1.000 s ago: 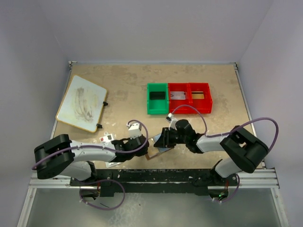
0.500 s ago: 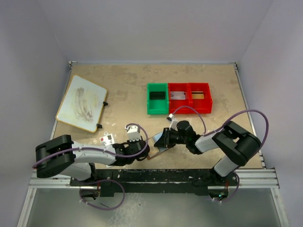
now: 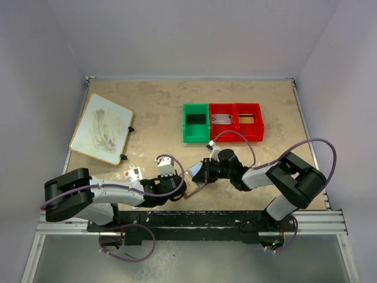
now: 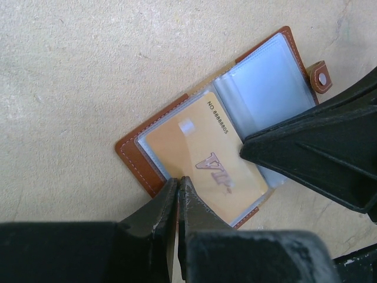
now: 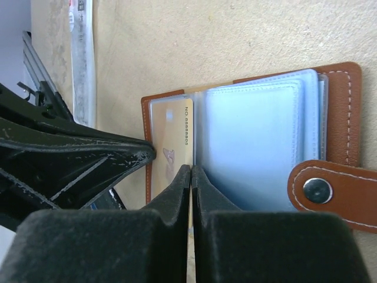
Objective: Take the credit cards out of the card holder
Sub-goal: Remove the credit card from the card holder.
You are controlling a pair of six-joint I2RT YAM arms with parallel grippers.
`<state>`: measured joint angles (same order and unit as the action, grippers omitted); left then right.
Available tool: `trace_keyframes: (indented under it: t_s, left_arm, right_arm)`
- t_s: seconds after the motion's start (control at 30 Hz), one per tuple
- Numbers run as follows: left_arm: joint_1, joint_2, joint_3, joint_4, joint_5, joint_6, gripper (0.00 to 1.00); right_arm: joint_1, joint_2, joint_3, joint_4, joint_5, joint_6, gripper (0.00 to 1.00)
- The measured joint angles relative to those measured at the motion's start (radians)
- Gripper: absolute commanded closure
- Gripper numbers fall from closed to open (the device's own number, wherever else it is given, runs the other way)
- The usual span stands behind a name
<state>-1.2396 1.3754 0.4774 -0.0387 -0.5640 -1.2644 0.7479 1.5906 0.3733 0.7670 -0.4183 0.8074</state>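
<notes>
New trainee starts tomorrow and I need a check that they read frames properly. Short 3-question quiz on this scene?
1. True or false: the wallet lies folded shut on the table.
2. What colour is the card in the wallet's pocket? A silver, B gold, C red.
3. Fill in: in the top view, left of the two red bins stands a ___ bin.

Key: 1 false, it lies open; 2 B; 3 green.
</notes>
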Motion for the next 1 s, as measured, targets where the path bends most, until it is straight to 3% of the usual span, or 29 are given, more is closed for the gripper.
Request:
trace_keyframes:
  t_s: [0.63, 0.8, 1.0]
  left_arm:
    - [0.000, -0.014, -0.016, 0.015, -0.007, -0.004, 1.00]
    - [0.000, -0.014, -0.017, 0.018, -0.006, -0.004, 1.00]
    - [0.000, -0.014, -0.017, 0.020, -0.006, -0.004, 1.00]
  right_arm:
    - [-0.009, -0.128, -0.065, -0.050, -0.022, 0.039, 1.00]
    - [-0.011, -0.121, -0.069, -0.049, -0.043, 0.055, 0.77]
    - [-0.011, -0.118, -0.119, -0.012, -0.047, 0.092, 0.75]
